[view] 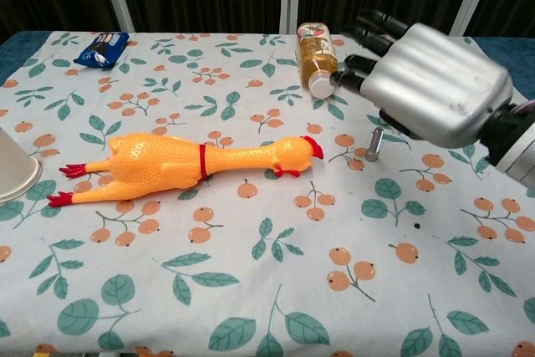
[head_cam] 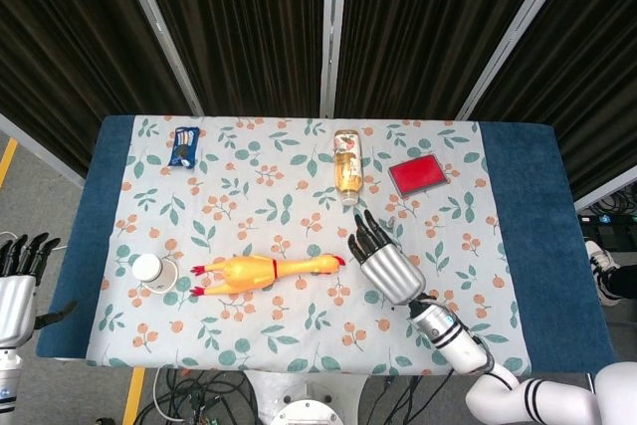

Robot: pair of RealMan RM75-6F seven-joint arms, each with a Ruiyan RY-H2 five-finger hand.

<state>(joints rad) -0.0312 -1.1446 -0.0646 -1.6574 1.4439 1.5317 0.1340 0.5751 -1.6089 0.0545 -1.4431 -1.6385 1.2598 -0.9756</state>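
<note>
The right robot hand [view: 422, 81] hangs above the worktop [head_cam: 537, 246], fingers spread and holding nothing, just right of the rubber chicken's [view: 188, 160] head. Its fingertips are near the cap of the bottle [view: 316, 58] lying beyond the chicken. The chicken lies on its side, legs toward a paper cup [head_cam: 151, 271]. The left robot hand [head_cam: 18, 291], empty with fingers apart, is well left of the chicken, off the worktop.

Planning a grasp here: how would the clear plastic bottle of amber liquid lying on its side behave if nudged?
The clear plastic bottle of amber liquid lies on its round side, so it probably rolls sideways. It looks nearly full, likely heavy for its size. Its smooth wall may slip.
</note>
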